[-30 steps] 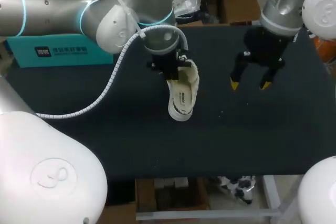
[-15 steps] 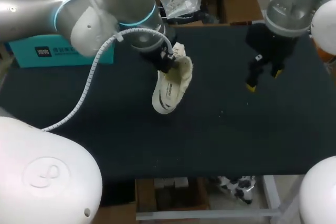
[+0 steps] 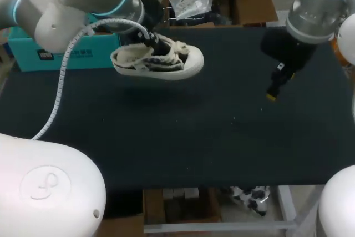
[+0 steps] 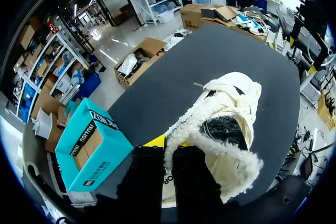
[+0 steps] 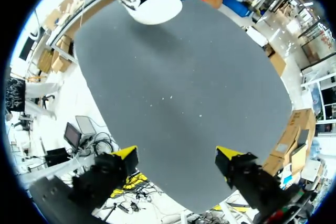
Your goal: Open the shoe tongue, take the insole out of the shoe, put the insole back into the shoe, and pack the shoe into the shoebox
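Above your table (image 3: 183, 137), left gripper (image 4: 168, 143) clamps the shoe (image 3: 158, 62), heel toward the shoebox (image 3: 61, 54); right gripper (image 5: 177, 155) gapes empty, farther off.

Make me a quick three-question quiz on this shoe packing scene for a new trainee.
1. Short answer: seen from the head camera, on which side of the table does the shoebox stand?
2. True or false: the right gripper is shut on the shoe.
3. Pick one. The shoe is:
A. lying flat on the table
B. held off the table by the left gripper
C. packed in the shoebox

Key: 1. the left side, at the rear. 2. False; it is open with nothing between its fingers. 3. B.
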`<state>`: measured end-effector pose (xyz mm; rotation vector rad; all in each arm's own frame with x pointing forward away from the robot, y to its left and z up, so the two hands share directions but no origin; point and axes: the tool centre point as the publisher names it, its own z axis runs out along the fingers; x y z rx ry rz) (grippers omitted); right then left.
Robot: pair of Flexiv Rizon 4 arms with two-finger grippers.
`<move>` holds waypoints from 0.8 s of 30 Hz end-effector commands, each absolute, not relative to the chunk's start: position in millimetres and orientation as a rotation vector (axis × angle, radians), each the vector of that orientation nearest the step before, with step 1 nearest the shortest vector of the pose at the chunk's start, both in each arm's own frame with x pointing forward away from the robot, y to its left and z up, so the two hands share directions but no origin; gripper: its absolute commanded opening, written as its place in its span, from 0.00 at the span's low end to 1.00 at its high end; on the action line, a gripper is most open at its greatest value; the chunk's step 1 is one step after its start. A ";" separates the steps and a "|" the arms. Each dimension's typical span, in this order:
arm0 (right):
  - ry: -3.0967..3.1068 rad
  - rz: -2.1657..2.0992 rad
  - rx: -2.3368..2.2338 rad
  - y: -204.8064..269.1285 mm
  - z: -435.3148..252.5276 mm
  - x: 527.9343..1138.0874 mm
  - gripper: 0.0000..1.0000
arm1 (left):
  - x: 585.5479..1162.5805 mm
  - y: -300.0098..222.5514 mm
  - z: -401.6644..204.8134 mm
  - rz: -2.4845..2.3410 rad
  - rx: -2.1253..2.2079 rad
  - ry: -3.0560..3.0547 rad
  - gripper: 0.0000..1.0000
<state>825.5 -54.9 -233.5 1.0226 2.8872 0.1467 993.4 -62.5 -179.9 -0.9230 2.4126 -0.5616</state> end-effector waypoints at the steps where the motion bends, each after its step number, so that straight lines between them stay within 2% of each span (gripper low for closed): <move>1: 2.885 0.149 1.020 -56.0 -233.4 823.9 1.00 | 1024.2 -5.8 -135.3 -0.676 -0.839 2.373 0.00; 6: 2.885 0.149 1.020 -56.0 -233.4 823.9 1.00 | 1086.7 47.7 -98.1 -0.716 -0.721 2.348 0.00; 14: 2.885 0.149 1.020 -56.0 -233.4 823.9 1.00 | 1164.9 124.6 -70.2 -0.706 -0.626 2.337 0.00; 24: 2.885 0.149 1.020 -56.0 -233.4 823.9 1.00 | 1209.6 211.7 -77.0 -0.671 -0.641 2.317 0.00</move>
